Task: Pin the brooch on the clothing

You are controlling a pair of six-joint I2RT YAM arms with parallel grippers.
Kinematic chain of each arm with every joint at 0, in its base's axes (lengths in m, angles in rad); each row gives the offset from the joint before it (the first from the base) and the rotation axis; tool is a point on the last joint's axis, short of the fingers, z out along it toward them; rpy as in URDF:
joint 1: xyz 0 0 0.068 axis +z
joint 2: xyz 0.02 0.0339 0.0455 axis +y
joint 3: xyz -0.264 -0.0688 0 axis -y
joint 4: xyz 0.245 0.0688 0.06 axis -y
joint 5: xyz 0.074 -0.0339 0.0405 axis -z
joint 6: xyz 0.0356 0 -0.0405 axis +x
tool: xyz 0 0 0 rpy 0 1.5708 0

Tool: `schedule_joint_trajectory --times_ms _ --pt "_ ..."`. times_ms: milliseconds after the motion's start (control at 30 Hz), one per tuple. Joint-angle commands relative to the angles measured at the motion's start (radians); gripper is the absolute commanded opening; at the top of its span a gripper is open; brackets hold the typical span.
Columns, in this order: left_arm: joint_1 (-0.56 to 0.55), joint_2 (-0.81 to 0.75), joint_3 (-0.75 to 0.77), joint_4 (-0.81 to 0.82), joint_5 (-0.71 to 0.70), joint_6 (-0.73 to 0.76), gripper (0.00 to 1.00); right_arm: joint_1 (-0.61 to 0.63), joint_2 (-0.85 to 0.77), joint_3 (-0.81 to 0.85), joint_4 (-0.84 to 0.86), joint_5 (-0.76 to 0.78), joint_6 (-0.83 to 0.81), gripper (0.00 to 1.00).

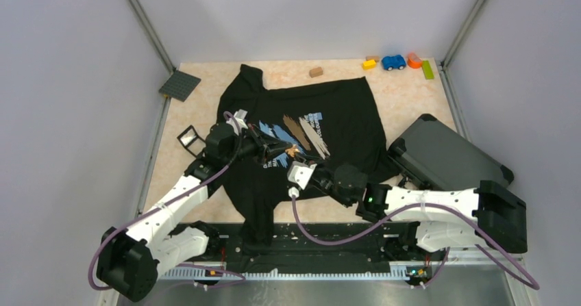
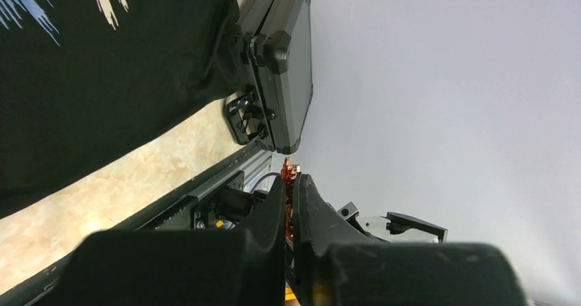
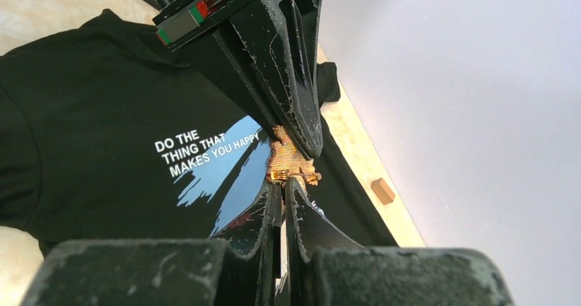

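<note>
brooch [image 3: 289,161] is partly buried between the left gripper [image 3: 306,142] fingers, much of it pokes out, and from the top camera it's just a speck. can't tell if the right gripper [image 3: 283,184] actually pinches it. the 2 arms cover part of the shirt [image 1: 342,114]

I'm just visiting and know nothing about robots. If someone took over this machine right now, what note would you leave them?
Left gripper: shut on the brooch.
Right gripper: shut on the brooch's lower, pin end, as far as its wrist view shows.
Brooch: held between both grippers over the chest print of the T-shirt, which lies spread out.
Done: brooch is lifted and above the shirt.
Left: push the pin through the fabric, fasten it, let go.
</note>
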Motion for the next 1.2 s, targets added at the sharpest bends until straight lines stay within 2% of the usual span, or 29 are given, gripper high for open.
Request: schedule_joint_trajectory --times_ms 0,167,333,400,500,600,800,900,1000,1167 --pt "0.001 0.011 -0.005 0.075 0.047 -0.005 0.0 0.004 0.006 0.016 0.043 0.011 -0.002 0.01" --pt "0.002 -0.001 -0.027 0.13 0.026 -0.004 0.0 0.005 0.004 0.002 0.037 0.036 0.039 0.29" --pt "0.003 -0.077 -0.136 0.306 -0.129 -0.018 0.0 0.004 -0.063 -0.034 0.02 0.08 0.153 0.52" --pt "0.003 -0.115 -0.169 0.336 -0.19 0.008 0.0 0.003 -0.093 -0.024 -0.031 0.084 0.227 0.57" --pt "0.001 -0.175 -0.221 0.41 -0.255 0.085 0.0 -0.023 -0.129 -0.007 -0.095 0.049 0.397 0.6" --pt "0.001 -0.232 -0.256 0.463 -0.272 0.164 0.0 -0.091 -0.162 0.013 -0.147 -0.05 0.584 0.6" --pt "0.001 -0.37 -0.351 0.548 -0.308 0.206 0.0 -0.308 -0.183 0.055 -0.143 -0.291 1.106 0.57" --pt "0.001 -0.417 -0.374 0.558 -0.314 0.228 0.0 -0.34 -0.158 0.077 -0.139 -0.321 1.205 0.56" --pt "0.001 -0.442 -0.389 0.598 -0.302 0.243 0.0 -0.344 -0.109 0.107 -0.121 -0.414 1.299 0.56" --pt "0.001 -0.451 -0.391 0.616 -0.288 0.244 0.0 -0.346 -0.018 0.113 0.085 -0.575 1.458 0.54"
